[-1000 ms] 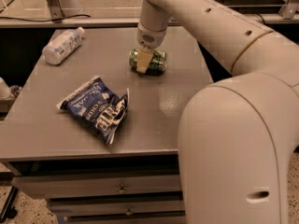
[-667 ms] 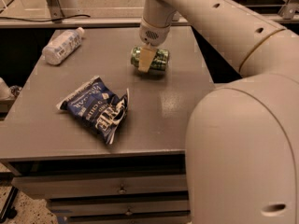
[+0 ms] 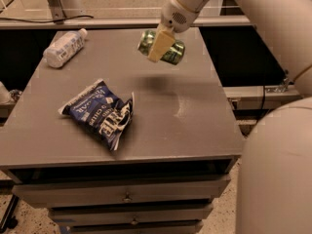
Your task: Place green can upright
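Note:
The green can [image 3: 171,50] is held on its side in the air above the far middle of the grey table [image 3: 195,116], its shadow on the tabletop below. My gripper [image 3: 159,45] comes down from the upper right and is shut on the can, one pale finger [image 3: 158,44] across its front. The can's silver end points left.
A blue chip bag [image 3: 100,112] lies at the table's left middle. A white plastic bottle [image 3: 63,48] lies on its side at the far left corner. My white arm and base [image 3: 275,165] fill the right side. Drawers run below the table's front edge.
The can was lying on the table under my gripper; now it is lifted off the surface, held in the gripper, higher and slightly toward the right.

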Controlling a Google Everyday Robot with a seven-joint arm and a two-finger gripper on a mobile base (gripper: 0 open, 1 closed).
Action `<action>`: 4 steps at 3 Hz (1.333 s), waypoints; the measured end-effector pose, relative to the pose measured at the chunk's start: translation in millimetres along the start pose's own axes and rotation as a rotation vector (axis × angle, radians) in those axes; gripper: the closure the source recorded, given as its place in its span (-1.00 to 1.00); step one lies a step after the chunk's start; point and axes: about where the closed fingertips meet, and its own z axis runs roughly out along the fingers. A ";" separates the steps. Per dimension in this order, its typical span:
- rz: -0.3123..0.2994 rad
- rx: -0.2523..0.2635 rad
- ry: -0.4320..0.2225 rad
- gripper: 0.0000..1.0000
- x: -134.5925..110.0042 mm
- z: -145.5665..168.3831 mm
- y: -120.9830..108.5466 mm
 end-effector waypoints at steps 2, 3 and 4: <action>-0.013 -0.070 -0.435 1.00 -21.7 -51.1 16.4; -0.001 -0.099 -0.635 1.00 -22.0 -69.5 20.5; 0.000 -0.113 -0.659 1.00 -26.8 -73.5 24.7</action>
